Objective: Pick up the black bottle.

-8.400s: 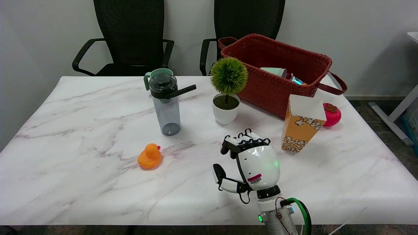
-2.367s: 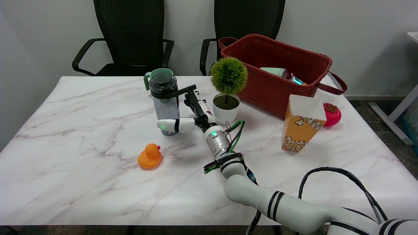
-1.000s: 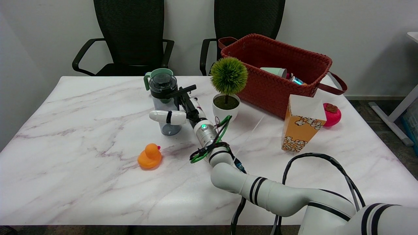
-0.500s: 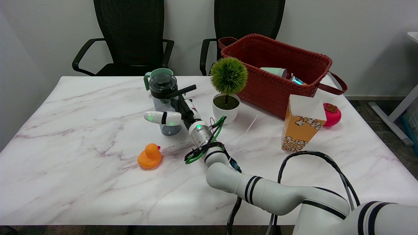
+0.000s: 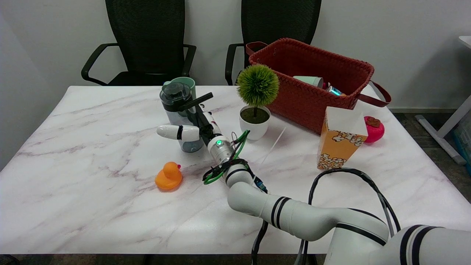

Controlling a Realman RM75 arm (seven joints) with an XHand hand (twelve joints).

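One basket [image 5: 294,99] holds a pale cup [image 5: 308,80] (lying sideways).

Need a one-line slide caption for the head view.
Right robot hand pressed against the black-lidded bottle, which tilts left on the marble table beside a rubber duck.

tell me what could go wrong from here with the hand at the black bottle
1. The black bottle is tilted, its top leaning left, while the right hand presses its right side and nothing shows the fingers wrapped round it: it may topple instead of being gripped.
2. The green cup stands right behind it and could be knocked.
3. The arm's green cable hangs close to the potted plant; it might snag the pot.
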